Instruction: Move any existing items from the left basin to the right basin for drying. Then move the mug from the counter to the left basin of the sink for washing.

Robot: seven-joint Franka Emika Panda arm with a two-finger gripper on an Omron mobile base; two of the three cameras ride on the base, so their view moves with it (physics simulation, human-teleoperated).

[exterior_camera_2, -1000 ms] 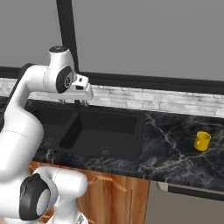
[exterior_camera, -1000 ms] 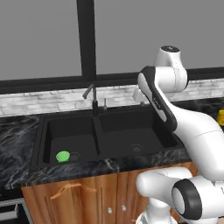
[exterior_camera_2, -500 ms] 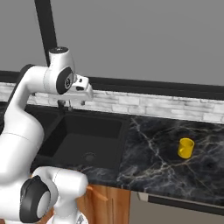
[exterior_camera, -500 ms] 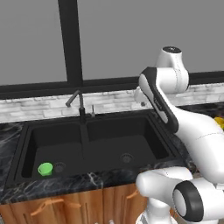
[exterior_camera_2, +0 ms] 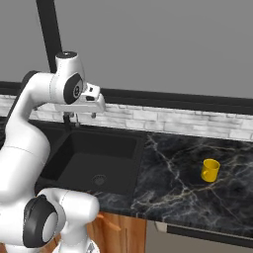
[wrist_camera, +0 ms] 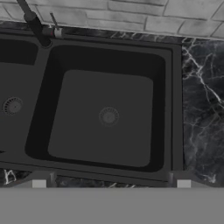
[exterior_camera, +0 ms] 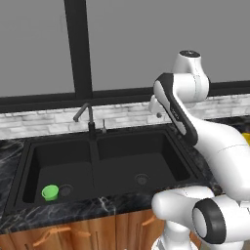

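Above the right basin (wrist_camera: 105, 118) of the black sink (exterior_camera: 29, 146), the hand (wrist_camera: 111, 183) hangs fully open and empty, while the green cup (exterior_camera: 50, 192) sits at the left basin's (exterior_camera: 58, 168) seven o'clock corner and the yellow mug (exterior_camera_2: 210, 170) stands on the tabletop (exterior_camera_2: 197, 192) at three o'clock.

I found nothing to read in any of my three views except small, blurred lettering and a round brand mark on my arm: no other lettering, label, brand mark, number or sign.
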